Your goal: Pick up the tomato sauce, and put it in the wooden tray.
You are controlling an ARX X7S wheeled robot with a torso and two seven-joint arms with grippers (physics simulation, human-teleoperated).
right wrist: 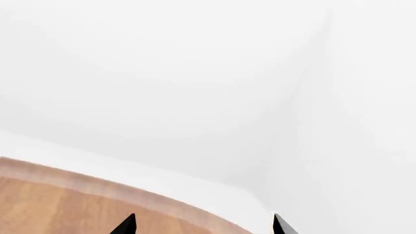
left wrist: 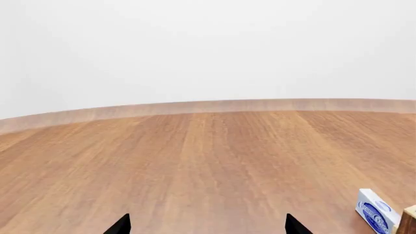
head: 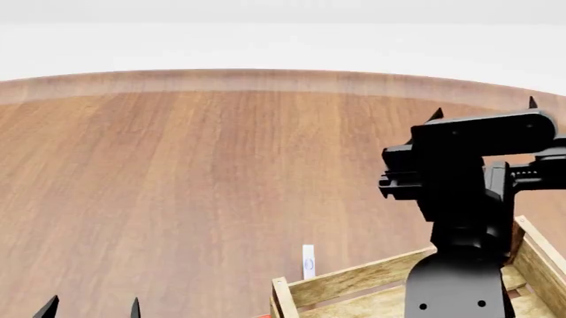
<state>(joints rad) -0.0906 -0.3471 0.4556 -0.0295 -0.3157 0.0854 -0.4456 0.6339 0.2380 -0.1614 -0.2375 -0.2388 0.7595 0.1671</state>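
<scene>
The tomato sauce is out of view in every frame. The wooden tray point(head: 354, 279), a light slatted crate, sits at the near right of the table, partly hidden by my right arm. One of its corners point(left wrist: 409, 220) shows at the edge of the left wrist view. My left gripper point(head: 91, 308) is low at the near left, well left of the tray. It stands open point(left wrist: 208, 226) over bare wood with nothing between its fingers. My right gripper point(head: 484, 108) is raised high above the tray. It is open point(right wrist: 203, 225), empty, and points toward the wall and the table's far edge.
A small white box with a blue label point(head: 308, 260) stands just beyond the tray's far left corner, also seen as the box point(left wrist: 375, 210) beside the tray corner. A thin red sliver touches the head view's bottom edge by the tray; I cannot tell what it is.
</scene>
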